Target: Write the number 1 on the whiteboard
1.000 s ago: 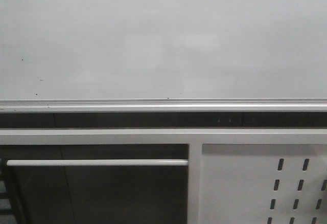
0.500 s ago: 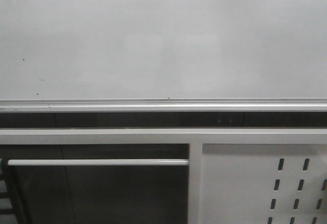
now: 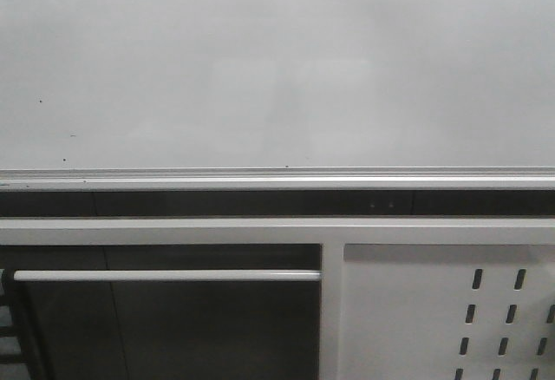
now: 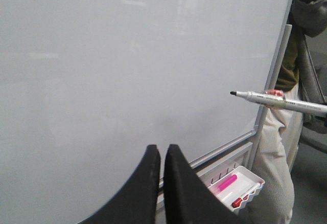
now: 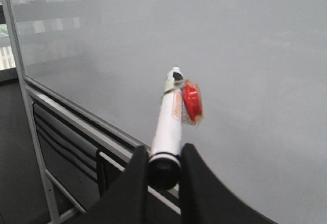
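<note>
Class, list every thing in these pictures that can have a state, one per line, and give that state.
whiteboard: blank, no stroke drawn, only tiny specks.
marker: uncapped, tip aimed at the board, not touching it.
right gripper: shut on the marker.
left gripper: shut, holding nothing.
white tray: holds a pink marker and a red one.

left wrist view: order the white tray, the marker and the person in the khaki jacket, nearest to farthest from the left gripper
1. white tray, just beside the left gripper, low by the board's rail
2. marker, higher up, tip off the whiteboard
3. person, at the far edge behind the marker
</note>
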Available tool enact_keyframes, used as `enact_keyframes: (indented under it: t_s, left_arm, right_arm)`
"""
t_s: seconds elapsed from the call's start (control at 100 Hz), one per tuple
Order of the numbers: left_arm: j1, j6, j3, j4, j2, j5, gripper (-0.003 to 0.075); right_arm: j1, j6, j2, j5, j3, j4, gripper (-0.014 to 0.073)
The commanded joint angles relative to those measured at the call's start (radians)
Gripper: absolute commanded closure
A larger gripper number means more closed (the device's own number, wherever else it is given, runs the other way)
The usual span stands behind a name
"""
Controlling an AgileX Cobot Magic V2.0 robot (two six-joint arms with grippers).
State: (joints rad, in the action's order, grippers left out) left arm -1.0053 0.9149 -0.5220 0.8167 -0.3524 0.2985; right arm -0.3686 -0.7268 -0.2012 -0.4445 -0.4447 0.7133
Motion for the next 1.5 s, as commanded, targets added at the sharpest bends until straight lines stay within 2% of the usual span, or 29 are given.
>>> enact_keyframes:
  t_s: [0.0,0.26,0.39,0.53,0.68,1.0,1.29,1.49]
  left_arm:
    - [-0.007,0.008,0.007,0.018,0.052,-0.021,0.0738]
    - [0.0,0.008,0.145,0.137,0.155,-0.018,0.0738]
    - [0.028,0.008,0.168,0.162,0.157,0.048,0.0738]
    - [0.069,0.008,0.181,0.228,0.157,0.046,0.0738]
    - [0.101,0.008,0.181,0.228,0.157,0.04,0.0738]
    - [0.102,0.008,0.181,0.23,0.157,0.021,0.0738]
    - [0.102,0.008,0.183,0.23,0.157,0.021,0.0738]
    - [0.102,0.008,0.185,0.224,0.157,0.023,0.0738]
  right_arm:
    - [-0.002,-0.011,-0.012,0.078,0.002,0.011,0.0644]
    - [-0.002,-0.011,-0.014,0.174,0.071,0.011,0.0644]
    - [-0.002,-0.011,-0.014,0.209,0.082,0.011,0.0644]
    - [-0.002,-0.011,-0.019,0.216,0.086,0.011,0.0644]
    - [-0.002,-0.011,-0.028,0.24,0.091,0.016,0.0644]
    - [-0.002,-0.011,-0.123,0.277,0.091,0.033,0.0644]
    - [-0.002,-0.011,-0.131,0.259,0.091,0.055,0.0644]
    - [-0.002,-0.058,-0.147,0.252,0.091,0.102,0.0644]
